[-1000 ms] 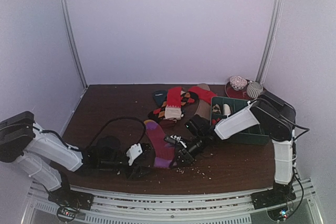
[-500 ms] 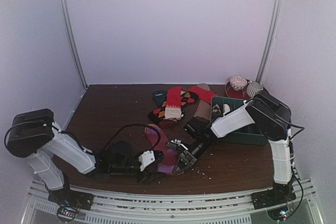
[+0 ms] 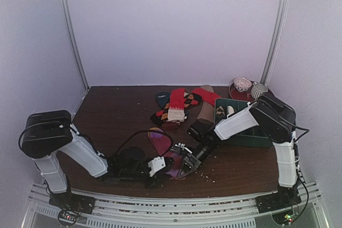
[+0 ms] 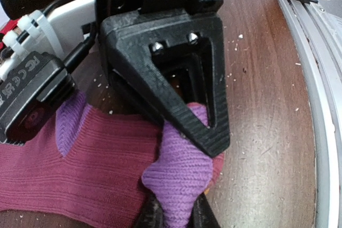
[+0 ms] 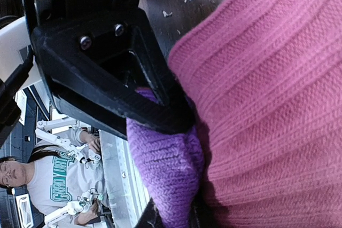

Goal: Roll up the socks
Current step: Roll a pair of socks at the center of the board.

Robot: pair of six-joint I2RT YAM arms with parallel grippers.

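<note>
Tabletop (image 3: 107, 113), dark brown wood, speckled with pale crumbs (image 3: 206, 173) near the front edge.

Green tray (image 3: 255, 141), compartmented, on the right side, partly behind the right arm. Not part of the job.

Heap of loose socks (image 3: 179, 105), mid-table toward the back: red, argyle, tan and dark teal among them, overlapping, none rolled.

Purple-magenta sock (image 4: 80, 169), ribbed, lying flat at the near centre, well apart from the heap. Its purple end is gathered into a raised fold between the two claws.

Left gripper (image 4: 173, 218), low over the table, fingers pressed together on that purple fold.

Right gripper (image 5: 170, 218), facing it from the other side, fingers likewise pinching the same fold. The two claws are almost touching.

Step in hand, by judgement: start of the first roll, both claws holding the sock's end, no turn of fabric formed yet. Task barely begun.

Next move, by judgement: the pinched end needs carrying over the magenta body, both claws travelling together and gripping firmly so the fabric curls rather than slips. Uneven travel would likely twist the sock.
</note>
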